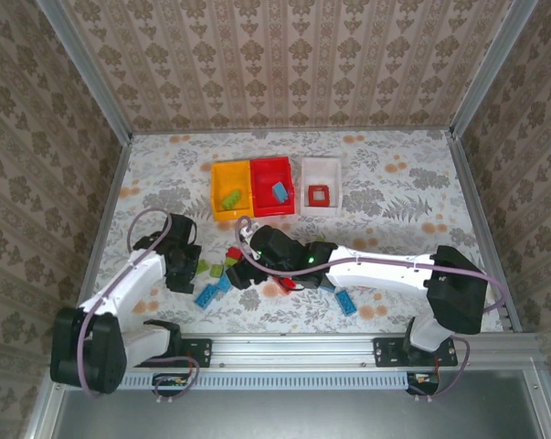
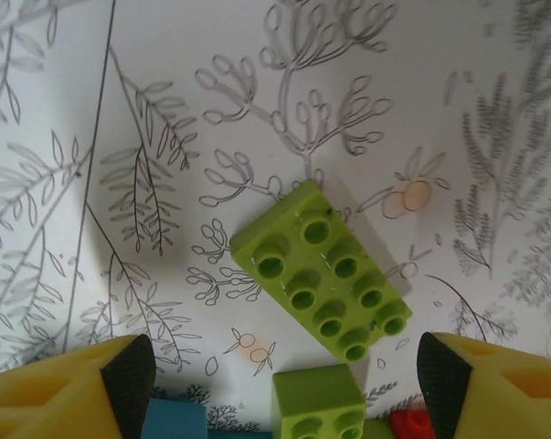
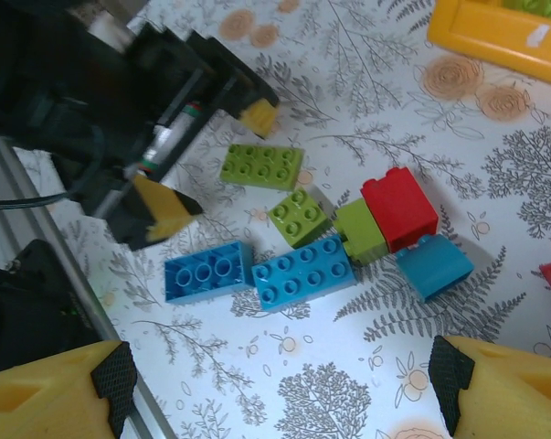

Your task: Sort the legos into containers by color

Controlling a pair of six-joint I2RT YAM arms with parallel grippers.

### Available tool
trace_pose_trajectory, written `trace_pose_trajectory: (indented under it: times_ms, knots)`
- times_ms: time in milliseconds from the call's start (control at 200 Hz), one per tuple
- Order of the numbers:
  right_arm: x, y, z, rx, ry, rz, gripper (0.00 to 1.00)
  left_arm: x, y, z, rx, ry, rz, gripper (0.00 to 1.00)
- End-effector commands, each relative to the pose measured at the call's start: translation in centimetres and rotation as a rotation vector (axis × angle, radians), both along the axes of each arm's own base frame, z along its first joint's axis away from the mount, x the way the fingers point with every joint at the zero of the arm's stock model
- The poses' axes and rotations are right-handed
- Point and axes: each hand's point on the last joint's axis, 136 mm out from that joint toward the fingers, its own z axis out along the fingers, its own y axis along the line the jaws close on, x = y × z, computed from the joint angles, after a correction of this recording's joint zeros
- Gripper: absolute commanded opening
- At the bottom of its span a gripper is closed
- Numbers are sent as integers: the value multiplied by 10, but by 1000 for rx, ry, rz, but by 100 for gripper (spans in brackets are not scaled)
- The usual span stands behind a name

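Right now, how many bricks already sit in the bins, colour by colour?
Green brick, in the yellow bin: 1
Blue brick, in the red bin: 1
Red frame, in the white bin: 1
Total: 3

I counted three containers: a yellow bin (image 1: 222, 174), a red bin (image 1: 266, 174) and a white bin (image 1: 321, 166), each holding a single brick (image 1: 230, 198). Loose on the tabletop (image 1: 394, 201) lay at least four lime green bricks (image 3: 261, 166), at least four blue bricks (image 3: 301, 270) and at least two red bricks (image 3: 400, 208). Two robot arms (image 1: 385, 267) stood over them.
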Motion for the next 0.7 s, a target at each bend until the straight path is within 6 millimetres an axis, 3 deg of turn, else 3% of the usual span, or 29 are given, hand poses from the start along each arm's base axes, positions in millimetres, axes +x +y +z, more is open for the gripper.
trace_pose_trajectory:
  times_ms: [0,250,350,695]
  knots:
    - [-1,2,23,50,-25,-11,86,14,-6,4,-59,19,147,78]
    - [-11,1,26,58,-18,-8,86,28,-6,-3,-60,96,218,78]
    - [-13,-1,25,63,-11,-14,86,23,-7,-10,-60,148,244,77]
    - [-13,-2,32,78,-16,-21,86,17,-3,-36,-40,245,309,57]
